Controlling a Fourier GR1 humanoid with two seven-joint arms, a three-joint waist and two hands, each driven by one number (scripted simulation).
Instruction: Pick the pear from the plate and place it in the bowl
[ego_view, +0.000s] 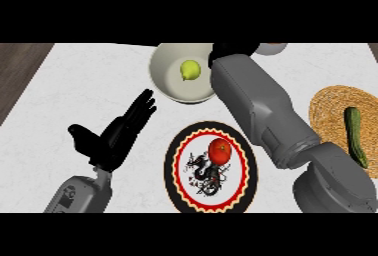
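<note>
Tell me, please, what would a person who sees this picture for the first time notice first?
The big grey right forearm crosses the middle of the view towards the pale bowl at the top, where a yellow-green pear lies. Below it, a round plate with a red and black rim carries a red tomato. The black left hand rests open at the left, and a green cucumber lies on a straw mat at the right.

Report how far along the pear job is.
Done, by the look of it: the pear lies in the bowl, and the plate holds only a tomato. In hand: nothing visible; the right forearm reaches to the bowl's right rim, its hand hidden. The left hand rests open at the plate's left. Left: drawing the right arm back.
</note>
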